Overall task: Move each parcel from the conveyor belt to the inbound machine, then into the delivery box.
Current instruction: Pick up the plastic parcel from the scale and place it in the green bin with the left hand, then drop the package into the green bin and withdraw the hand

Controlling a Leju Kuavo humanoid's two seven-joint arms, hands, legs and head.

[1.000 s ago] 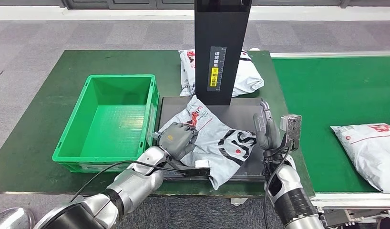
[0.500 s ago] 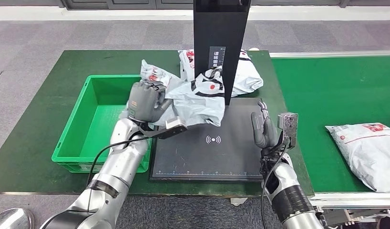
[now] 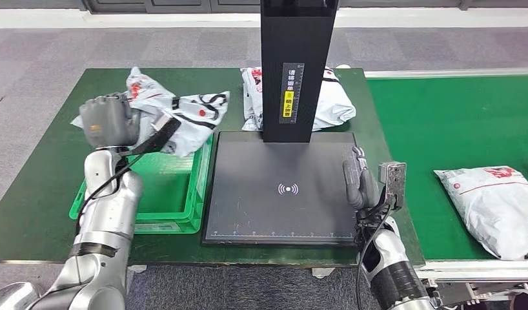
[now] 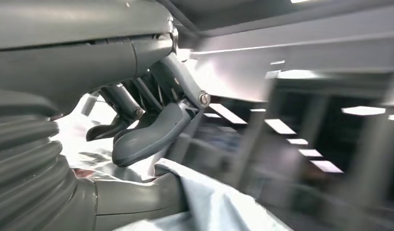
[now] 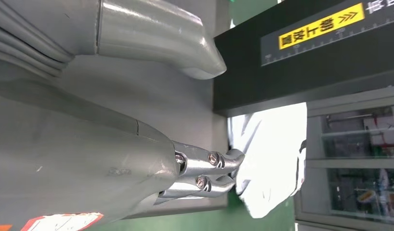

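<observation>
Grey-white crumpled plastic mailer parcel [image 3: 177, 116] with red and black print hangs in the air, gripped by the robot's left hand [image 3: 106, 121]; the hand's dark grey fingers are curled tight around the bag's bunched end, and the bag trails toward the machine, over the far edge of the green plastic delivery crate [image 3: 177, 200]; in the left wrist view the same pale plastic [image 4: 219, 202] lies pressed under the thumb and fingers [image 4: 151, 137], the background there blurred. The crate sits on the left half of a green-topped table [image 3: 48, 194], just beside the left edge of the flat black scanning plate of the inbound machine [image 3: 284, 187]; a white contactless symbol marks the middle of the plate; a tall black upright column [image 3: 297, 64] with a yellow label rises from the plate's far edge. A second white printed parcel [image 3: 326, 103] lies on the table behind the column, near the far edge. The right hand [image 3: 358, 181] stands upright at the right edge of the plate, fingers straight, close together and holding nothing; in the right wrist view its silver fingers [image 5: 209, 173] point toward the column and the white parcel behind it. A third white parcel with a red stripe [image 3: 500, 203] rests on the green conveyor belt [image 3: 442, 123], near the belt's front edge and well apart from the machine.
</observation>
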